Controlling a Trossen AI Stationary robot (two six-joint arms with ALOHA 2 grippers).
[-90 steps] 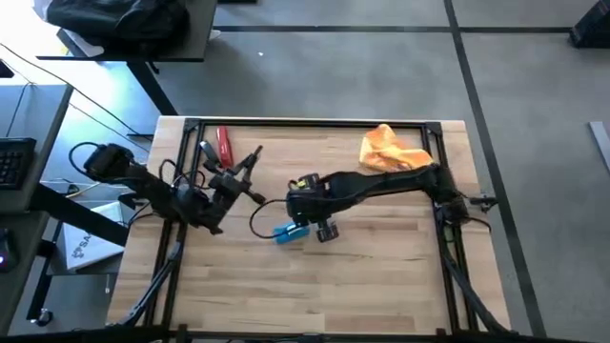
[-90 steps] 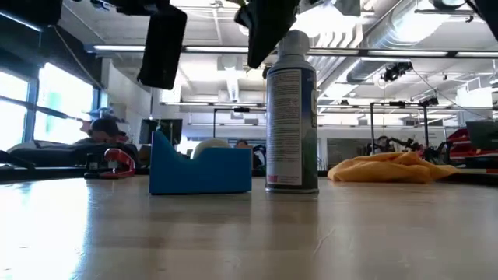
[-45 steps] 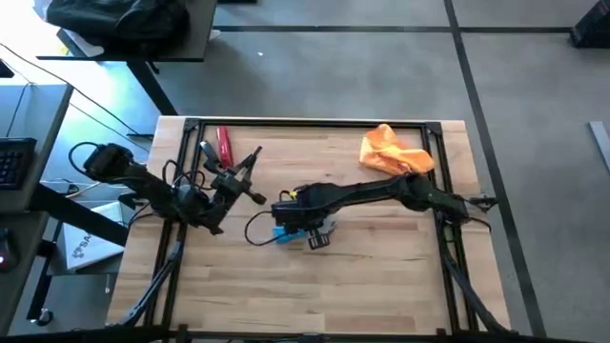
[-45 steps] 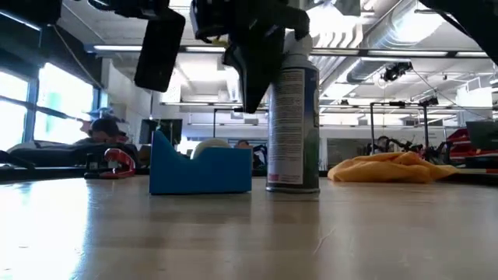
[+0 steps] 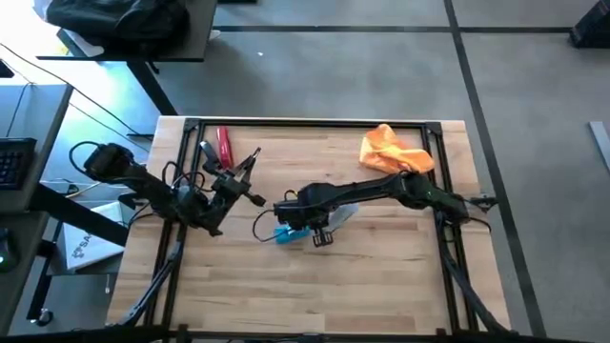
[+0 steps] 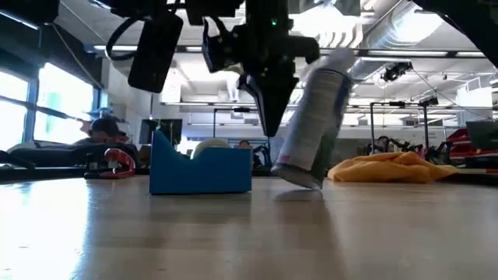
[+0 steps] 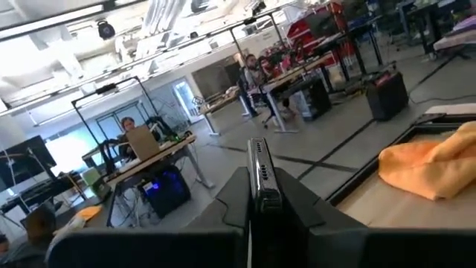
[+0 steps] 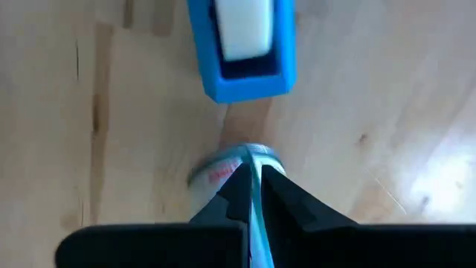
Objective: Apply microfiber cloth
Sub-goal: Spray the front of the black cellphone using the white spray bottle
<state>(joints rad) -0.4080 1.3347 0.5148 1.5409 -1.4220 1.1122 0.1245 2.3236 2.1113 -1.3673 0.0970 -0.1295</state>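
Observation:
The orange microfiber cloth (image 5: 393,151) lies crumpled at the table's far right, also seen in the low view (image 6: 389,167) and the left wrist view (image 7: 439,167); no gripper touches it. My right gripper (image 5: 319,233) points down at mid-table, shut, beside a grey spray can (image 6: 315,124) that leans toward the table's right. A blue tape dispenser (image 6: 201,167) stands just left of the can. My left gripper (image 5: 233,183) hovers over the table's left part, shut on a black phone (image 6: 152,47). My left gripper pinches the black phone edge-on between its two fingers (image 7: 256,175). The phone is lifted clear of the table. My right gripper, shut and pointing down, has the outer side of its fingers (image 6: 272,101) against the can's upper wall (image 6: 299,93). The can leans away from it, with only its lower rim (image 6: 307,183) on the table.
A red tool (image 5: 224,145) lies at the far left of the table. The near half of the wooden table (image 5: 315,295) is bare. Black frame rails (image 5: 305,122) run along the far and side edges.
My right gripper has come down beside the spray can. The can, upright a second ago, has tipped toward the table's right, its base staying on the table. The left arm has kept the phone almost where it was.

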